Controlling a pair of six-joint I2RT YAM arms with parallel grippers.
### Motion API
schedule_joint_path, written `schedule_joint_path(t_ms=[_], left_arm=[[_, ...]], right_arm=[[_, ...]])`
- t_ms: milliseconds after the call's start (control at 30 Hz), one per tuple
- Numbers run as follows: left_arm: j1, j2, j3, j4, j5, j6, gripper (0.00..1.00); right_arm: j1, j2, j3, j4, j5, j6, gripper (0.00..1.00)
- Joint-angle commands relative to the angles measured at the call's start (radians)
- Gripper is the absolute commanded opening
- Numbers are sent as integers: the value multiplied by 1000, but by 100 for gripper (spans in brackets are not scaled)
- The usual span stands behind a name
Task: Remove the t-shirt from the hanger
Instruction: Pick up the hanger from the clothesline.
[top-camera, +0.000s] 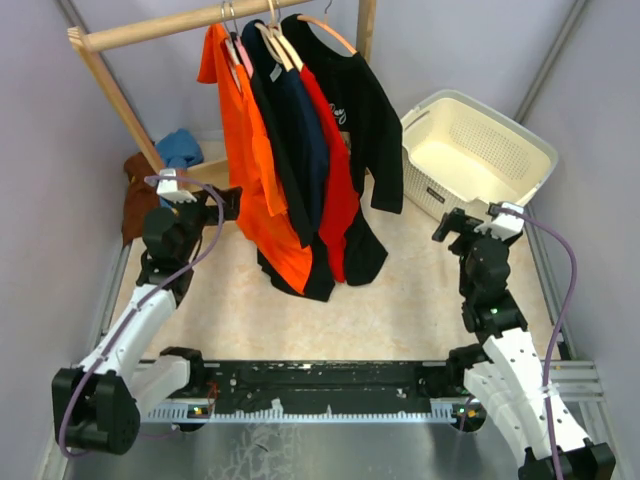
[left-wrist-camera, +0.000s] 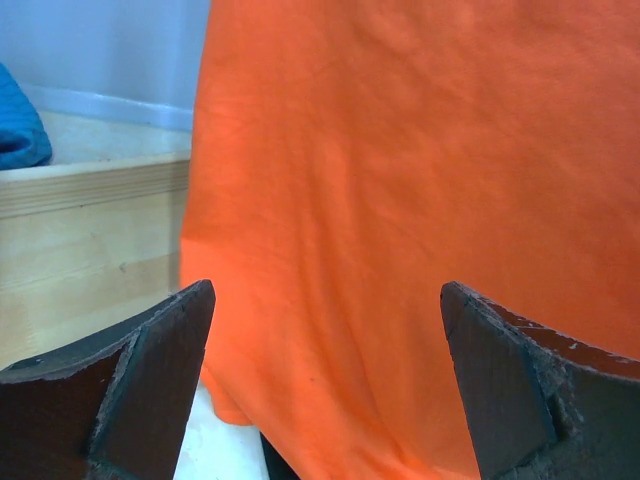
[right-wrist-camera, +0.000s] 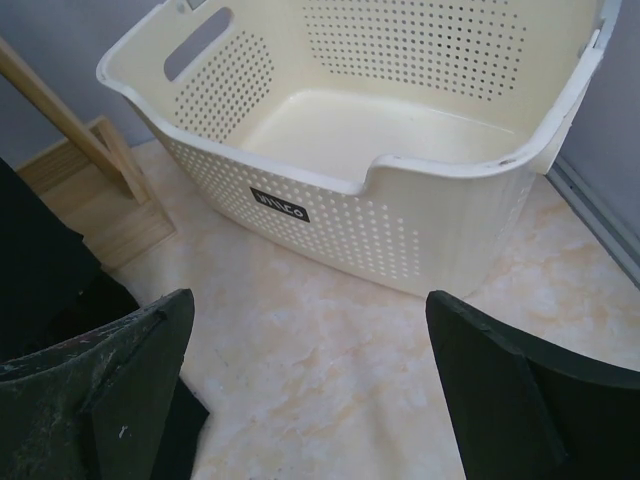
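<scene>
Several shirts hang on hangers from a wooden rail (top-camera: 180, 25): an orange t-shirt (top-camera: 250, 170) at the left, then navy, red and a black long-sleeved one (top-camera: 365, 110). The hanger (top-camera: 232, 40) of the orange shirt hooks over the rail. My left gripper (top-camera: 232, 203) is open, just left of the orange t-shirt's lower half; the shirt fills the left wrist view (left-wrist-camera: 420, 200) between the fingers (left-wrist-camera: 150, 370), not gripped. My right gripper (top-camera: 452, 222) is open and empty, right of the shirts, facing the basket.
A cream perforated laundry basket (top-camera: 520, 140) stands at the back right, empty, also in the right wrist view (right-wrist-camera: 450, 215). Blue cloth (top-camera: 180, 145) and brown cloth (top-camera: 135, 195) lie by the rack's wooden base at the left. The rack's slanted post (top-camera: 115, 95) is close to my left arm.
</scene>
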Motion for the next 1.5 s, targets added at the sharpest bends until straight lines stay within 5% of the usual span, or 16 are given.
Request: schedule_joint_path(t_ms=[0, 500, 1133, 1467], left_arm=[[-2, -63, -57, 89, 32, -33, 100], [-3, -160, -74, 25, -79, -122, 100], [-3, -179, -24, -60, -38, -66, 100], [-3, -187, 84, -178, 84, -33, 100]], right_arm=[[10, -12, 60, -13, -28, 5, 99], [10, -47, 89, -60, -44, -11, 99], [10, -53, 188, -93, -139, -19, 99], [10, 156, 519, -77, -356, -2, 99]])
